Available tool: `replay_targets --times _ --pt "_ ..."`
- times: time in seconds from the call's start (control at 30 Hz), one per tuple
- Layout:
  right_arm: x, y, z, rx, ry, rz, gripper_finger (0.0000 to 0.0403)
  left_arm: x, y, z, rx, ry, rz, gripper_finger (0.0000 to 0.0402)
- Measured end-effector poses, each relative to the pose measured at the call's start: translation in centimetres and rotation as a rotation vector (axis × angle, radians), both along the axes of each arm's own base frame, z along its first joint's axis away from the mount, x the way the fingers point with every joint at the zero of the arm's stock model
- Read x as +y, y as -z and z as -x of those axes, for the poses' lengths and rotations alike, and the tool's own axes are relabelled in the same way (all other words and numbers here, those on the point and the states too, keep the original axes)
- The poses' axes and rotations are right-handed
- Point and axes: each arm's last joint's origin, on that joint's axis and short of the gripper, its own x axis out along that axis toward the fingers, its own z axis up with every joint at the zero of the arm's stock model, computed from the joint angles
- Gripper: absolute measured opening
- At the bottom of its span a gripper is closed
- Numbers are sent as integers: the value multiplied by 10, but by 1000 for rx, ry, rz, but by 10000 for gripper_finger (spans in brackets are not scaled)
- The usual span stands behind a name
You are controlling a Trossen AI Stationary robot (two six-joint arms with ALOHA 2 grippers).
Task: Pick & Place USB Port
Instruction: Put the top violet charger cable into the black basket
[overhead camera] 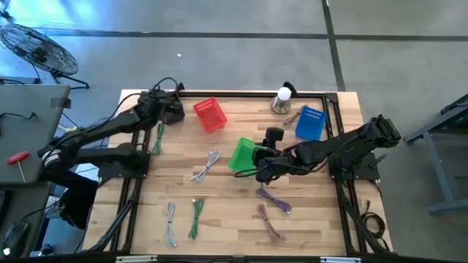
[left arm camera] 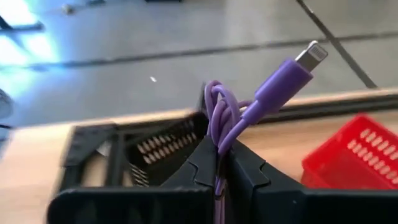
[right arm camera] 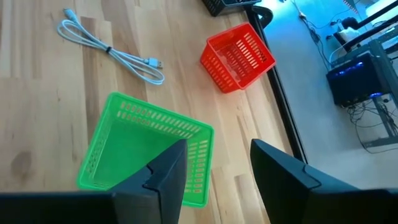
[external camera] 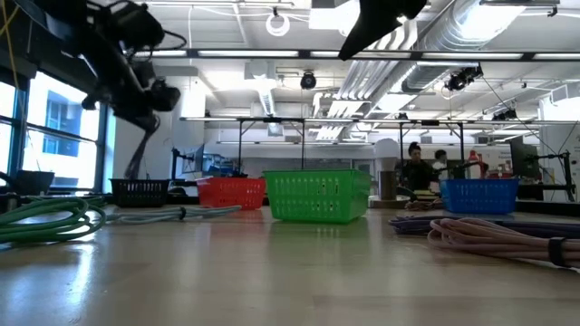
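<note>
My left gripper point(left arm camera: 219, 163) is shut on a coiled purple cable point(left arm camera: 231, 112), whose plug point(left arm camera: 309, 57) sticks out beyond the fingers. It hovers at the table's far left point(overhead camera: 170, 109), over a black basket point(left arm camera: 158, 148). A red basket point(overhead camera: 210, 115) stands just right of it. My right gripper point(right arm camera: 214, 155) is open and holds nothing. It hangs above the right edge of a green basket point(overhead camera: 245, 155) at the table's middle. A blue basket point(overhead camera: 310, 123) stands at the far right. My left gripper pinches the purple cable's coiled bundle point(left arm camera: 219, 144) between its two fingers. Loops of the bundle rise out of the fingertips, and the plug end juts forward and up. The cable is lifted clear of the table and of the black basket.
Loose cables lie on the wood: green point(overhead camera: 157, 137), white point(overhead camera: 207, 164), purple point(overhead camera: 274, 197), pink point(overhead camera: 269, 223), and a white one point(overhead camera: 170, 223) and a green one point(overhead camera: 196, 218) near the front. A lamp-like object point(overhead camera: 281, 98) stands at the far edge. A black frame point(overhead camera: 241, 93) borders the table.
</note>
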Motion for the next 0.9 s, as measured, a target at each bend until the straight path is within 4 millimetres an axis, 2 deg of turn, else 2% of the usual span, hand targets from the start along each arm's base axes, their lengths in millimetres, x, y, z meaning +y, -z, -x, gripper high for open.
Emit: replay_targets --times 0.23,0.53,0.67,0.9 --pt "1 1 0 14 -34 -47 165 18 24 -1 29 -39 71 11" --pt "2 2 0 25 -52 -71 163 27 33 1 -11 19 174 12" --pt "3 3 1 47 -82 -112 161 30 35 3 -41 67 228 27" --pt "4 3 1 50 -89 -123 162 30 34 3 -42 86 225 65"
